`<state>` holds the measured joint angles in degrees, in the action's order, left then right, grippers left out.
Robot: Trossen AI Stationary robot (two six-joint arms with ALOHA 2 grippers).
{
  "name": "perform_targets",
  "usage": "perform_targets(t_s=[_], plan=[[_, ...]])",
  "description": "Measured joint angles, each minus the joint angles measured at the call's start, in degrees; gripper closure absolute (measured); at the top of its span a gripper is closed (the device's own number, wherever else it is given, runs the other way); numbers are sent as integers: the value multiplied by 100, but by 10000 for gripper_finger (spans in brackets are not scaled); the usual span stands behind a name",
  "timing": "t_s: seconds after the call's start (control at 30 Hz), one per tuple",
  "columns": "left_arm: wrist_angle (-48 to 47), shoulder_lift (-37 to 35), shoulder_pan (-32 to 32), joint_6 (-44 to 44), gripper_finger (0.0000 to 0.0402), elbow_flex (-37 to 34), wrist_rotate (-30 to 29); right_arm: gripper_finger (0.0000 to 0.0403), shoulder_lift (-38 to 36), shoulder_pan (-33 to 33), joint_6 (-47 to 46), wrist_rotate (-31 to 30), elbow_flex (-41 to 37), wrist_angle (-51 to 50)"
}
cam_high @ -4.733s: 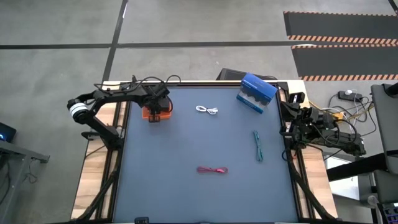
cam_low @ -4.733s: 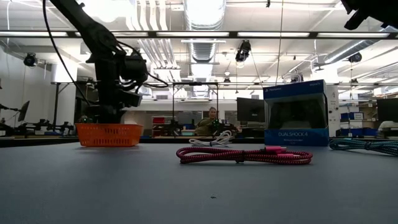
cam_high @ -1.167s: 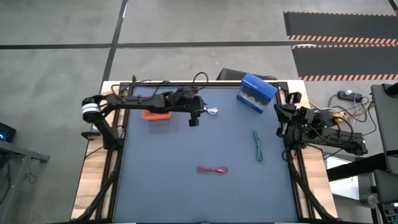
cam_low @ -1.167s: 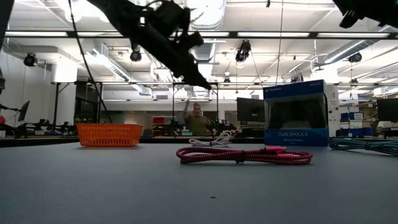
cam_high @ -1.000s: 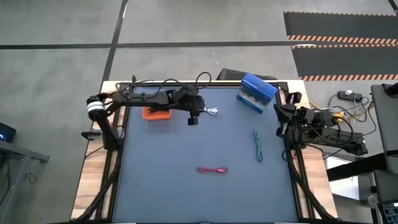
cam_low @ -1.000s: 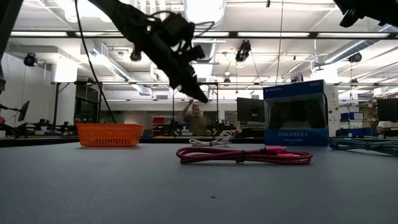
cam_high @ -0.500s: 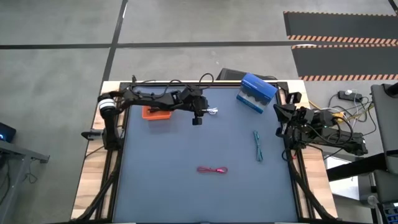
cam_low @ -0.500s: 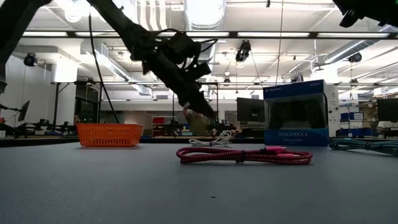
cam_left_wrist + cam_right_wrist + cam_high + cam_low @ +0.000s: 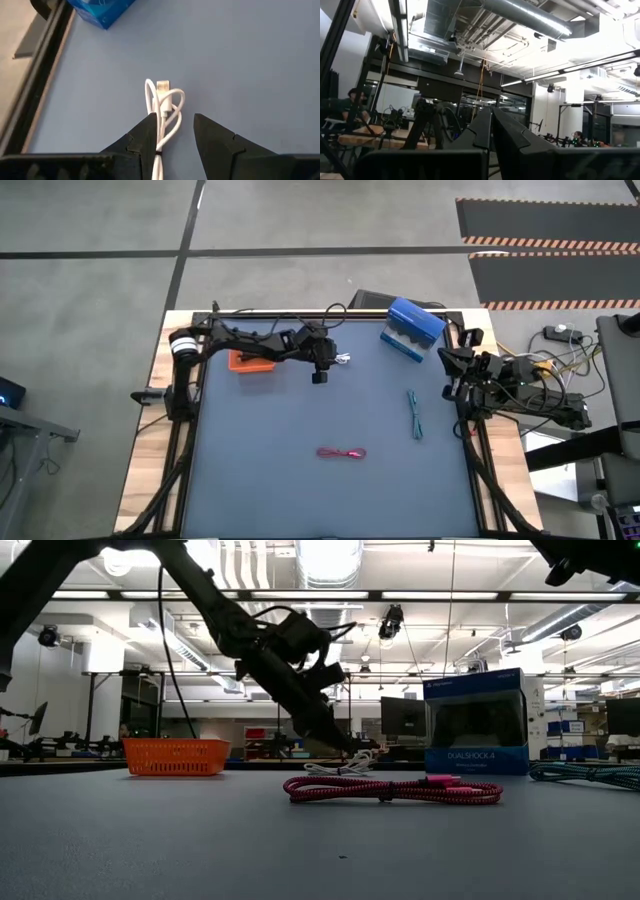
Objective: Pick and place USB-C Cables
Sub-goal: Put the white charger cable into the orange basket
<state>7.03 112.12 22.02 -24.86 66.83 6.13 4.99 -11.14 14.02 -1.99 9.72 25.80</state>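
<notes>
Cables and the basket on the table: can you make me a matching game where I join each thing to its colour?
Things:
1. cable at the left gripper
2. cable nearest the table's front edge
3. cable nearest the right arm
4. basket

Colours:
A. orange
B. teal
C. white
D. red-pink

Pairs:
1-C, the white cable
2-D, the red-pink cable
3-B, the teal cable
4-A, the orange basket

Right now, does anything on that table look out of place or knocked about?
Nothing looks spilled or damaged. The blue cardboard box sits askew at the table's far edge. The open left gripper straddles the thin white cable.
</notes>
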Motion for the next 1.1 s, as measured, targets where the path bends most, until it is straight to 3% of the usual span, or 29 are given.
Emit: perform_targets(t_s=[0.9,1.1], plan=[[6,34,45,350,287,-24,-72,394,2,-2,0,-115,0,-84],[9,80,48,356,265,-37,-75,394,2,-2,-2,-115,0,-107]])
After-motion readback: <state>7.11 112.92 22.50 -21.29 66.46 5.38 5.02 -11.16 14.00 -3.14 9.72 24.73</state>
